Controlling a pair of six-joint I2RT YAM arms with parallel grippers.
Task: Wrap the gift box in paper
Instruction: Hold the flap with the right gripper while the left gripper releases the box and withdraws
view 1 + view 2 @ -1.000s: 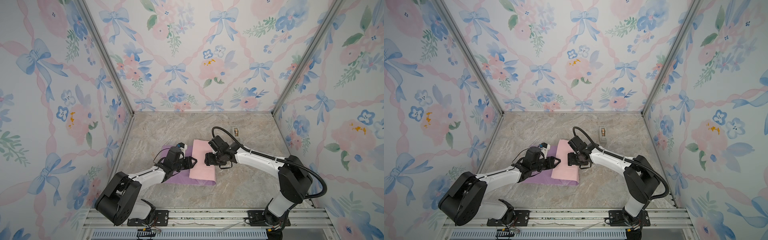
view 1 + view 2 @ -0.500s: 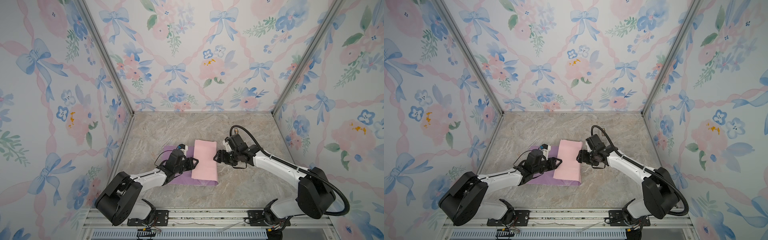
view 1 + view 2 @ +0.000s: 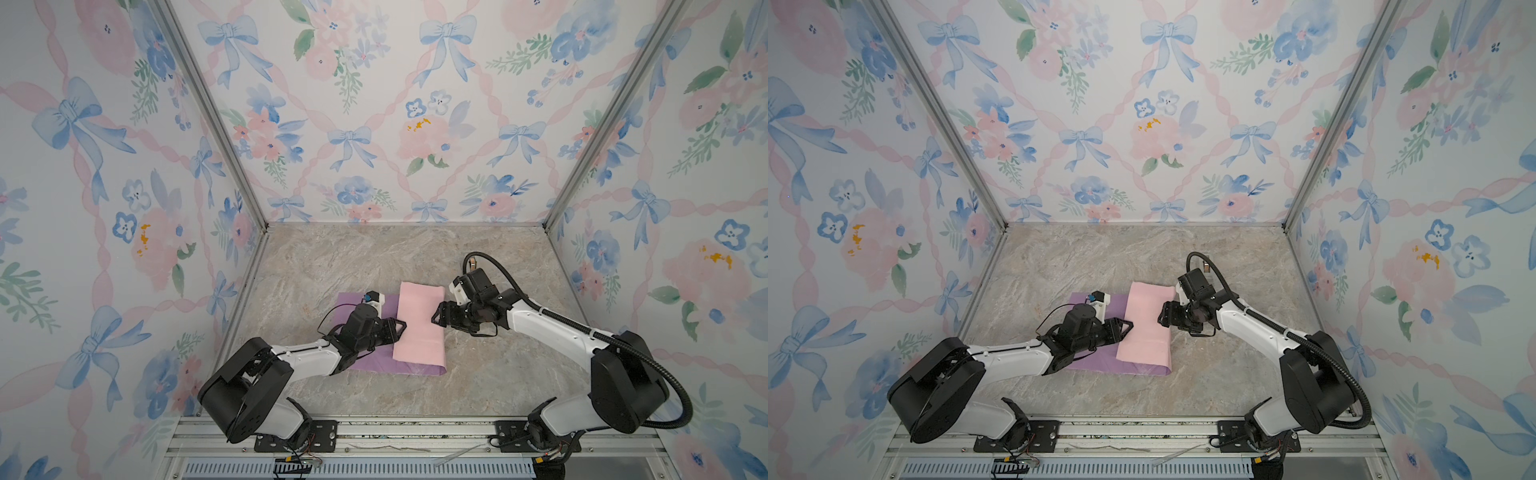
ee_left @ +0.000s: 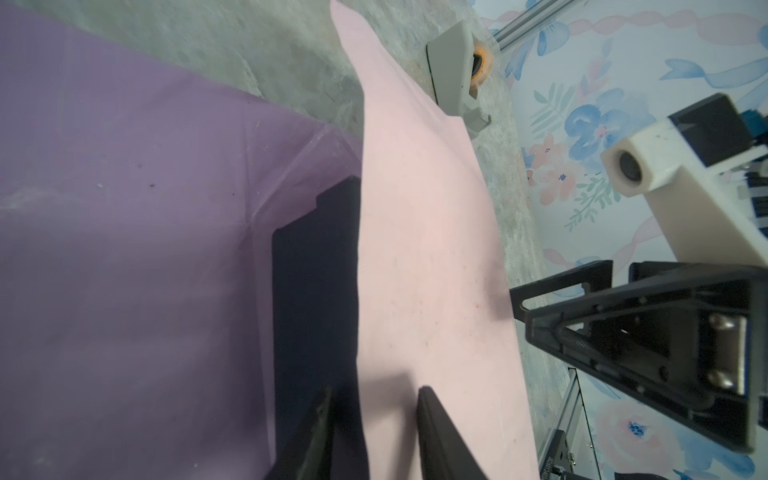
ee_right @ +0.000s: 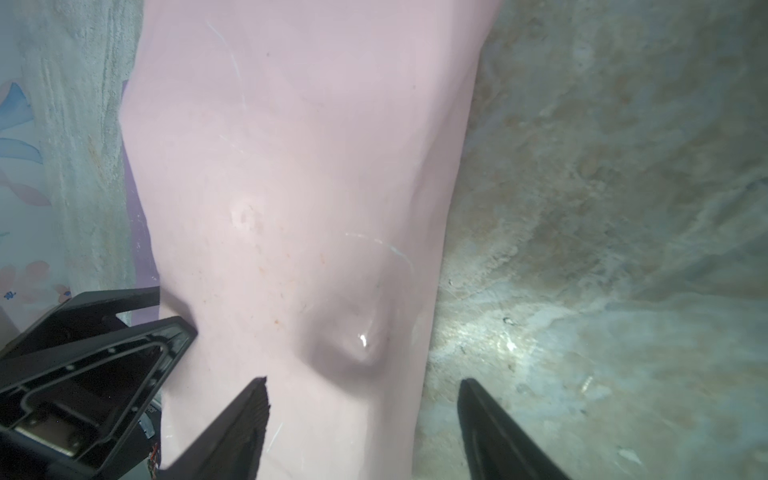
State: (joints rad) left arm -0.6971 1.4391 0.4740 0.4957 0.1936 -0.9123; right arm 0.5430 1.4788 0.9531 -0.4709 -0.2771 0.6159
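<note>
A: At 9 o'clock of the folded paper (image 3: 419, 340) in a top view, the left claw (image 3: 400, 325) is reaching in with its jaws partly apart, straddling the free edge of the pink flap. Only the thin sheet is lying between them, so I am reading it as gripping nothing. Whether it is pressing the flap down, I am not managing to tell.

B: And the right claw (image 3: 439, 318)?

A: At 3 o'clock of the flap, it is gaping wide and holding nothing. One of its fingers (image 5: 249, 419) is hanging over the pink face, the other over the bare tabletop (image 3: 374, 257).

B: Where is the gift box (image 4: 311, 291) sitting?

A: Under the flap. Both top views are hiding it. The left wrist view is showing it as a dark block peeking out past the pink edge, resting on the lilac face.

B: So how far along are we looking?

A: I am judging it early to midway. One flap is lying across the box top. The lilac half is lying flat toward 9 o'clock, not yet brought over. The ends at 12 and 6 o'clock are lying unfolded, and I am seeing no tape on the sheet. The tape dispenser (image 4: 451, 62) is standing near 1 o'clock of the paper.
</note>
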